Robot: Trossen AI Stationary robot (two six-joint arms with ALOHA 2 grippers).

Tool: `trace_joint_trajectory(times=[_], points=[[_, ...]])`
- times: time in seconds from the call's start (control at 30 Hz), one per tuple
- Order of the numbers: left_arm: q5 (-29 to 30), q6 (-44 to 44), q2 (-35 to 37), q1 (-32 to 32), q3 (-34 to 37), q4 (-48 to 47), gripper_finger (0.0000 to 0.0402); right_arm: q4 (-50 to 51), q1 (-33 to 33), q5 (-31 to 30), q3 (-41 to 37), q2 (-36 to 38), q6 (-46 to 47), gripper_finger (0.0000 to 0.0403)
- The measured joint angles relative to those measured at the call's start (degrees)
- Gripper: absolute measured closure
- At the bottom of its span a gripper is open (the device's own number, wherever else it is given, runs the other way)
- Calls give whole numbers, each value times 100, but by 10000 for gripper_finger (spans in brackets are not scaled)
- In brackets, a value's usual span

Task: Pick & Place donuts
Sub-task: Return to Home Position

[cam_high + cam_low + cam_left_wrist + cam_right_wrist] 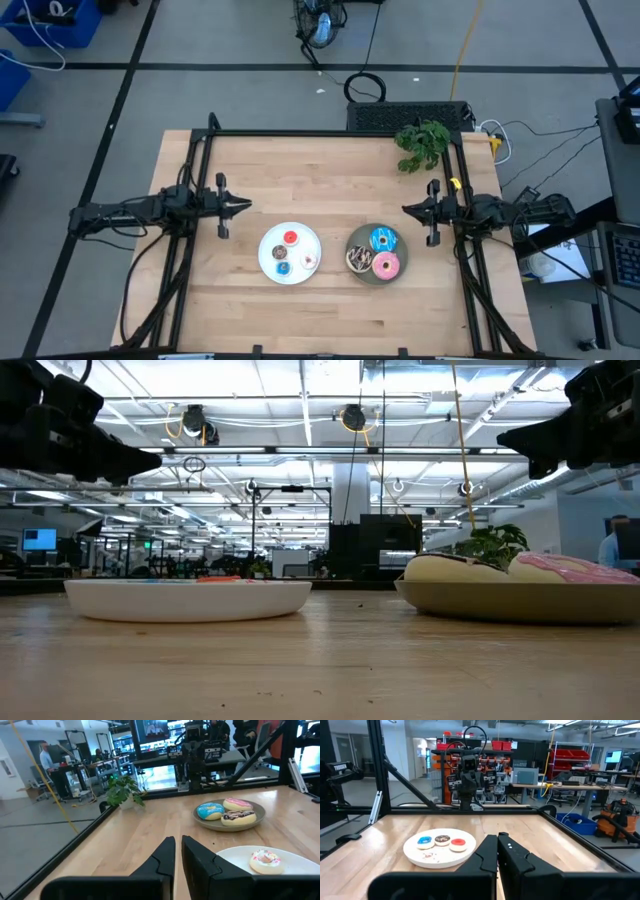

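Note:
Four tiny donuts lie on a white plate (268, 262): red (291, 237), brown (280, 252), blue (283, 268) and whitish-pink (308, 260). Three larger ones rest on a grey plate (377, 278): blue (383, 240), pink (386, 265) and dark brown with white drizzle. My left gripper (245, 206) hovers shut to the left of the white plate, up off the table. My right gripper (406, 209) hovers shut to the right of the grey plate, at about the same height. The two point toward each other.
A green plant (422, 143) sits at the table's far right corner. A black frame (330, 133) runs along the table's far edge and sides. Bare wood lies between the plates and the near edge, and across the far half of the table.

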State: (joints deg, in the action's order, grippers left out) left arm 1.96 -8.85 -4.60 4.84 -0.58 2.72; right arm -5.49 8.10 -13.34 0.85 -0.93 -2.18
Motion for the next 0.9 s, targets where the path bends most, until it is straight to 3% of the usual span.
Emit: trace_joint_trajectory(times=[0.9], points=[[-28, 11, 2, 0, 0, 44, 357, -2, 0, -3, -1, -2, -2, 403]])
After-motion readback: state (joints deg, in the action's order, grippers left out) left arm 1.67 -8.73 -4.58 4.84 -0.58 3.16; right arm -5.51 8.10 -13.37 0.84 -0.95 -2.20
